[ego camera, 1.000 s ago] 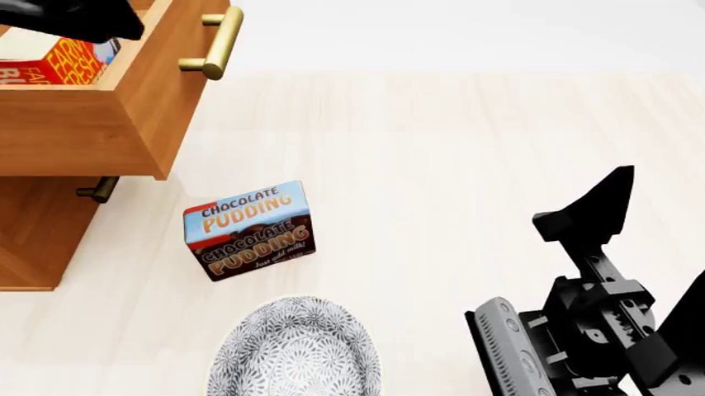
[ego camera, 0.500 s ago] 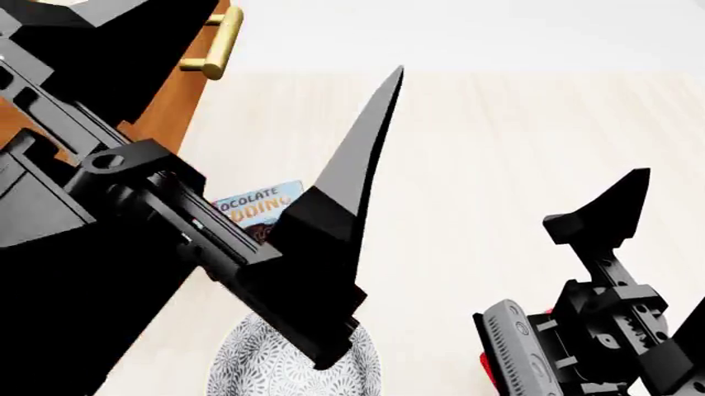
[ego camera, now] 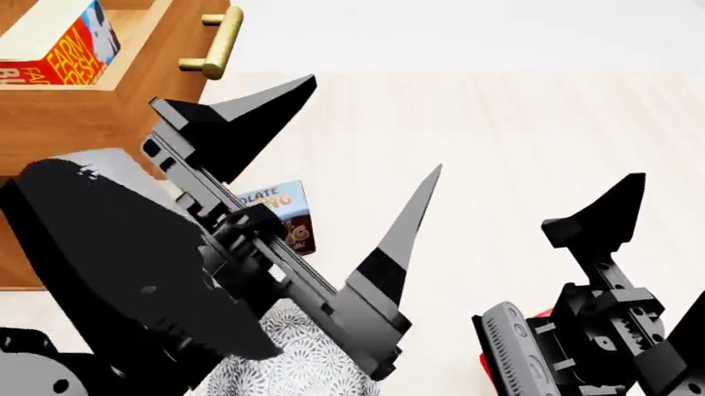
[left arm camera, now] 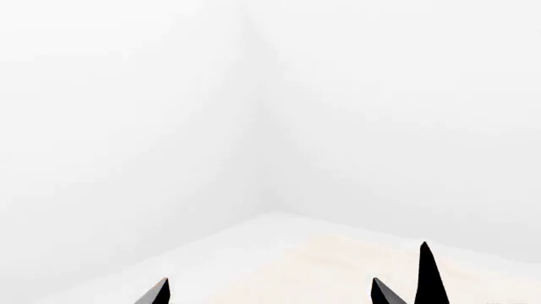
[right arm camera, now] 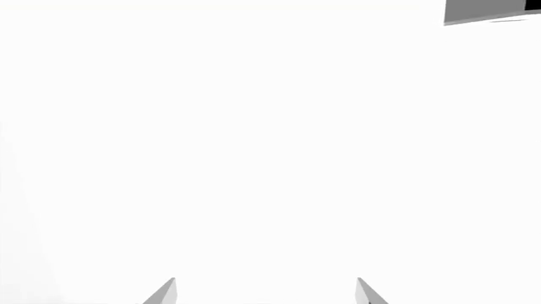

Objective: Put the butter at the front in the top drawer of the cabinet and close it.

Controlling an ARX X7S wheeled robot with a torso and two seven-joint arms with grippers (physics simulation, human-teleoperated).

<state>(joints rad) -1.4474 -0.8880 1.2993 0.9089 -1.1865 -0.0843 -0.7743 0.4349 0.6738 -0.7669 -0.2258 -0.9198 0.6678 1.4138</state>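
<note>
Head view: left gripper (ego camera: 364, 132) fills the middle w/ its two black fingers spread wide, nothing between them, so released and empty. One finger (ego camera: 237, 120) points toward 1 o'clock near the drawer corner; the other reaches up from approx 6 o'clock. Its big black arm body covers the lower left.

Butter (ego camera: 66, 45) sits inside the top drawer (ego camera: 132, 91) at 11 o'clock, red-orange carton w/ blue corner showing, tilted. Drawer stands open (pulled out toward the floor space), brass handle (ego camera: 215, 41) at 12 o'clock of the gripper's near finger. Cabinet (ego camera: 22, 247) body shows as orange-brown wood at 9 o'clock, mostly hidden behind the arm.

Chocolate pudding box (ego camera: 281, 214) lies on the light wood floor (ego camera: 529, 124), partly covered by the left arm. Patterned grey-white plate (ego camera: 297, 346) at 6 o'clock, also part hidden.

Right gripper (ego camera: 606, 219) at 4 o'clock, only one finger seen clearly in head view. Right wrist view shows both finger tips (right arm camera: 165, 292) well apart w/ blank white between, so released, holding nothing.

Left wrist view: tips (left arm camera: 427, 275) apart, aimed at a white room corner and pale floor edge.
</note>
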